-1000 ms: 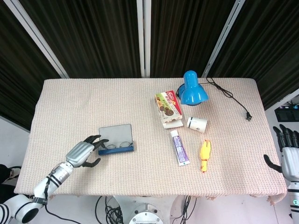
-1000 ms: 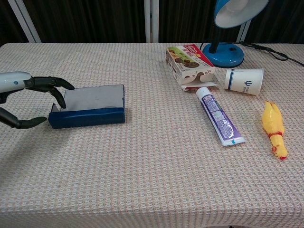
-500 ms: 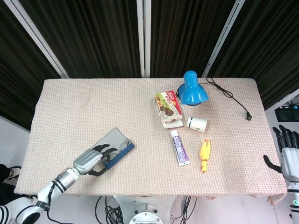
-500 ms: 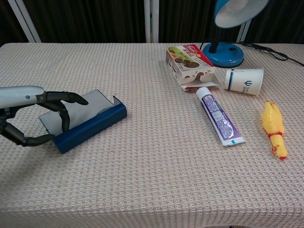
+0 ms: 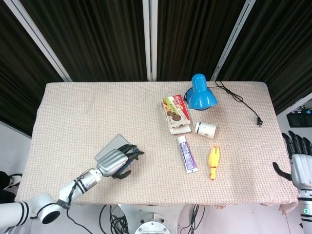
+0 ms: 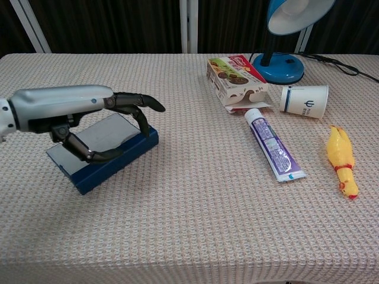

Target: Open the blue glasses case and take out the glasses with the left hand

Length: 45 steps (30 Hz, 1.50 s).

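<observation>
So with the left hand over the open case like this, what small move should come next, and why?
Probably lower and curl the fingers into the case to pinch the glasses. The left hand spreads above the blue case, whose grey lid lies open. The hand hides the glasses in both views, so whether it grips them yet is unclear.

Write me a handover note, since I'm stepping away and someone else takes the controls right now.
Left hand: over the blue glasses case, fingers half open above it; whether it grips anything cannot be told.
Right hand: open, idle off the table's right edge.
Case: open, lying at an angle near the front left of the table, lid back. The glasses are hidden under the hand.
Done: case opened.
Left: grip the glasses and lift them out with the left hand.
</observation>
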Tool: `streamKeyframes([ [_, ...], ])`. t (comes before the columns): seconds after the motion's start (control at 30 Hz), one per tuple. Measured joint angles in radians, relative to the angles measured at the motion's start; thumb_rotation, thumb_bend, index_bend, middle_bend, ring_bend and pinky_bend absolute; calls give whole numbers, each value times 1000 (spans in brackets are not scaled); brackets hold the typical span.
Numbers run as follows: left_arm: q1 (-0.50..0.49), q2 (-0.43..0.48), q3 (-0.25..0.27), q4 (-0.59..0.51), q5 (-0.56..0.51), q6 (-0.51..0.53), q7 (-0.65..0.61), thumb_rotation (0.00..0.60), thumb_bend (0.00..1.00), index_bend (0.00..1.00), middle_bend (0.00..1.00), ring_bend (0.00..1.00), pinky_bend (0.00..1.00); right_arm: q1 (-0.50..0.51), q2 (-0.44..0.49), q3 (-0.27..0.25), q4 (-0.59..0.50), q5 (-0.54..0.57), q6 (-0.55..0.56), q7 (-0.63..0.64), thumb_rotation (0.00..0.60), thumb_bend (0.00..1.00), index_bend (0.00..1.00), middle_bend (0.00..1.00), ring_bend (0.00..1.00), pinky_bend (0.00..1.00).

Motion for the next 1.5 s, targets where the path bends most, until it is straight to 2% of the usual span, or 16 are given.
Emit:
streamKeyframes([
  [0.1,-20,-28,-6,20,-22,-33,49,600,497,87,279,1,75,0,0,0,3,4,-3,2,600,210,0,0,0,0],
  [0.47,-29,-79,-21,59,-125,-31,322,600,499,86,287,0,58,0,-4,-3,19,4,-9,15,600,210,0,0,0,0],
  [0.57,-34,-77,-31,54,-169,-43,347,600,528,86,291,0,52,1,-6,-5,18,0,-9,11,600,216,0,0,0,0],
  [0.8,-66,-46,-61,31,-345,-115,401,600,608,86,297,0,49,1,-8,-5,12,1,-7,-1,600,228,0,0,0,0],
  [1.03,-95,-15,-86,25,-461,-125,443,600,631,86,303,0,49,6,-10,-6,6,3,-16,-14,600,228,0,0,0,0],
  [1.5,-120,21,-69,62,-612,-114,505,600,666,86,322,0,48,9,-9,-7,-17,-1,-12,-46,600,228,0,0,0,0],
])
